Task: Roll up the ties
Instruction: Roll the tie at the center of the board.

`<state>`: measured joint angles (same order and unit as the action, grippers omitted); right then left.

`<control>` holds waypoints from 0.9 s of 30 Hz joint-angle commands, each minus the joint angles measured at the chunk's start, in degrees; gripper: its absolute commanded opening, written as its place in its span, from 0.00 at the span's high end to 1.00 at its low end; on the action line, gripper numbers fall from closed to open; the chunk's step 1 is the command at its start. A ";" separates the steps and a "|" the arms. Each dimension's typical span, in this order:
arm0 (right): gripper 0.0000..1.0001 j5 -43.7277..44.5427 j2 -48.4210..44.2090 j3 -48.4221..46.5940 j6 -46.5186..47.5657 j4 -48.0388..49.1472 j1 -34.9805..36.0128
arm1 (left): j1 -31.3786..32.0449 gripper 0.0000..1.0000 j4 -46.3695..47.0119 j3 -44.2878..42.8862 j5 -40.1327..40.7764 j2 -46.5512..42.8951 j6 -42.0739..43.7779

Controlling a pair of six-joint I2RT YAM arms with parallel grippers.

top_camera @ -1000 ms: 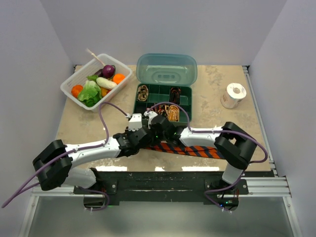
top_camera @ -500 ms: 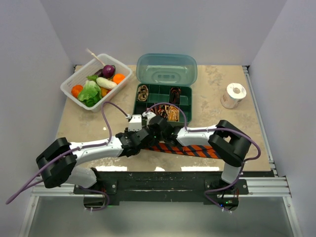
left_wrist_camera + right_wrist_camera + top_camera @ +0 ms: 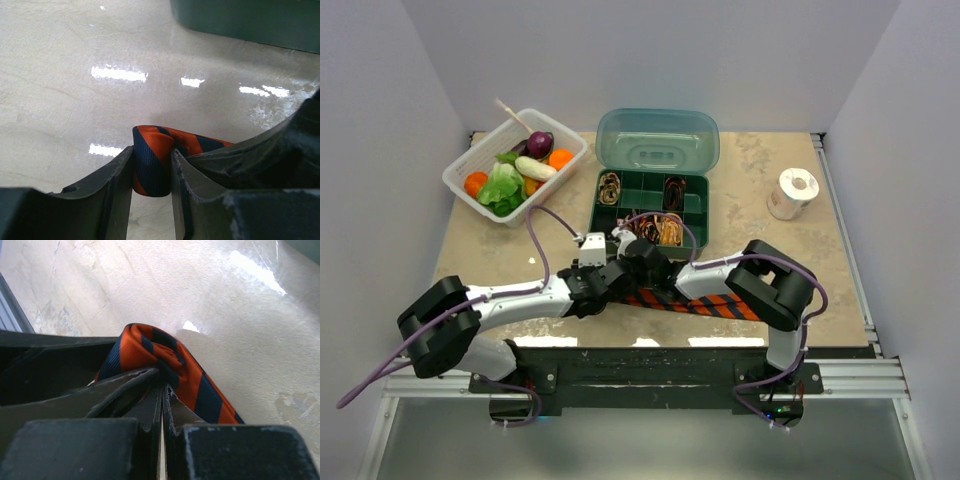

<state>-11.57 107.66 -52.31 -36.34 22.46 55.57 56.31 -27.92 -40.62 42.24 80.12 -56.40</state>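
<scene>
My left claw (image 3: 150, 165) squeezes the first little roll of the striped tie (image 3: 695, 303), just in front of the green box (image 3: 700, 215). My right claw (image 3: 161, 390) is pinched together inside that roll. Most of the tie lies flat, not rolled yet. Rolled ties (image 3: 610, 187) sit in the box.

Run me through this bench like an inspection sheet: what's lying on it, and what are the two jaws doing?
Surface: mottled beige tabletop, glossy; no spills seen.
Job's things: striped tie, one end rolled, the rest flat along the near edge; coiled ties in an open green box.
Clutter: basket of vegetables; white tape roll.
Grippers: left jaws closed on the tie's roll; right jaws shut, tips at the roll's core.
Cables: purple cables arching off both arms.
Surroundings: plain white walls; metal rail in front.
</scene>
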 commanded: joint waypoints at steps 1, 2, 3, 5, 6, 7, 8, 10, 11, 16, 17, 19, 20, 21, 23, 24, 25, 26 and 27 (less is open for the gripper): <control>1.00 -1.35 0.54 2.21 -4.53 7.95 -0.11 | 0.99 0.63 4.10 -1.30 1.18 -1.54 -1.78; 1.00 -1.17 -0.16 2.39 -4.71 8.04 -0.20 | 0.99 0.63 4.02 -0.95 1.35 -1.80 -1.69; 1.00 -0.56 -0.69 2.65 -4.71 7.69 -0.29 | 1.08 0.63 3.93 -0.86 1.53 -2.42 -1.78; 1.00 0.06 -2.18 3.62 -4.53 7.16 -0.73 | 1.08 0.63 3.58 -0.86 2.05 -2.86 -1.61; 1.00 0.41 -3.75 4.15 -4.44 6.20 -0.99 | 1.08 0.63 3.32 -0.86 2.23 -2.86 -1.61; 1.00 1.19 -4.55 4.41 -3.92 5.67 -1.43 | 1.08 0.63 2.88 -0.95 2.41 -2.86 -1.61; 1.00 1.55 -5.26 4.50 -3.66 5.06 -1.60 | 1.08 0.63 2.61 -1.30 2.76 -2.77 -1.43; 1.00 2.69 -7.02 4.85 -2.61 3.12 -1.87 | 1.08 0.63 1.91 -1.74 3.20 -2.42 -1.34; 1.00 2.96 -7.46 4.94 -2.34 2.51 -1.96 | 1.08 0.63 1.73 -1.92 3.37 -2.16 -1.26; 1.00 3.84 -8.69 5.55 -1.46 0.75 -2.57 | 1.25 0.64 -1.24 -4.46 6.09 1.26 -1.52; 1.00 3.84 -8.60 5.64 -1.46 0.75 -2.66 | 1.69 0.64 -2.04 -4.99 6.80 2.05 -1.78; 1.00 3.93 -9.13 6.08 -1.37 0.31 -3.10 | 2.04 0.65 -4.84 -6.91 8.81 4.16 -2.92; 1.00 4.01 -9.39 6.35 -1.45 0.13 -3.19 | 2.48 0.65 -5.90 -7.54 9.52 4.95 -3.19; 1.00 4.28 -9.66 6.70 -1.37 -0.39 -3.36 | 2.75 0.65 -7.22 -8.24 10.23 6.44 -3.88; 1.00 4.37 -10.44 7.22 -1.19 -0.57 -3.98 | 3.53 0.66 -11.00 -10.44 12.42 7.85 -5.82; 1.00 4.45 -10.71 7.66 -1.11 -0.83 -4.24 | 3.71 0.66 -12.58 -11.14 13.04 9.08 -6.87; 1.00 4.45 -10.97 7.93 -0.84 -0.92 -4.68 | 4.06 0.66 -14.94 -12.28 14.18 9.61 -8.10; 1.00 4.54 -11.50 8.10 -0.84 -1.19 -4.86 | 4.50 0.66 -16.01 -12.72 14.62 10.14 -8.72; 1.00 4.63 -11.59 8.54 -0.75 -1.54 -5.03 | 4.59 0.66 -17.07 -13.08 15.06 11.02 -9.16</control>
<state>-8.51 99.31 -44.82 -38.39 21.67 51.59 59.86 -37.58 -50.15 49.69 89.27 -60.40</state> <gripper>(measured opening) 0.006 0.348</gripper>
